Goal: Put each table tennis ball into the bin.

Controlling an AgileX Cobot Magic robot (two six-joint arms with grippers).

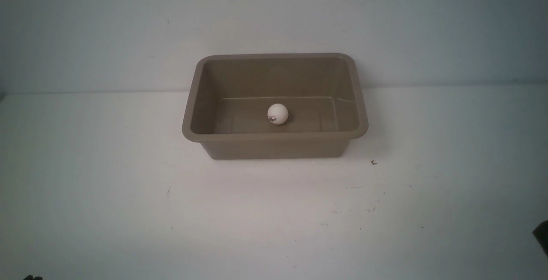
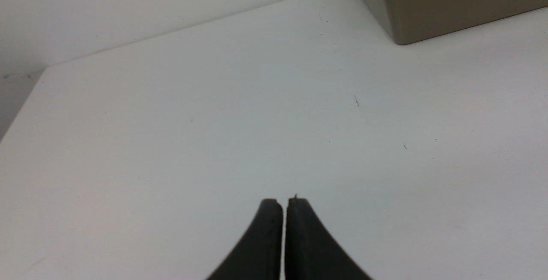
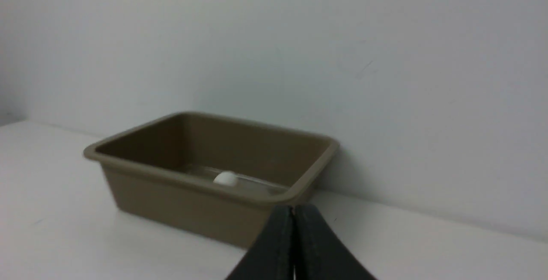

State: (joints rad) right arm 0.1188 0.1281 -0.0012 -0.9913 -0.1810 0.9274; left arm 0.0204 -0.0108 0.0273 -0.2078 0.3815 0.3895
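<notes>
The bin's [image 3: 205,186] near wall hides most of the ball [image 3: 225,178] beyond the right fingers [image 3: 312,245]. Past the left fingers [image 2: 269,237], the picture's edge cuts the bin off. The ball's printed mark is too small to read.

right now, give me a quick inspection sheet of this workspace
surface: white table, a few small dark specks
job's things: table tennis ball lies on the floor of the bin; no other ball seen
clutter: nothing seen
grippers: left gripper and right gripper both have fingers together, holding nothing, apart from the bin
cables: nothing seen
surroundings: plain pale wall behind the bin
</notes>
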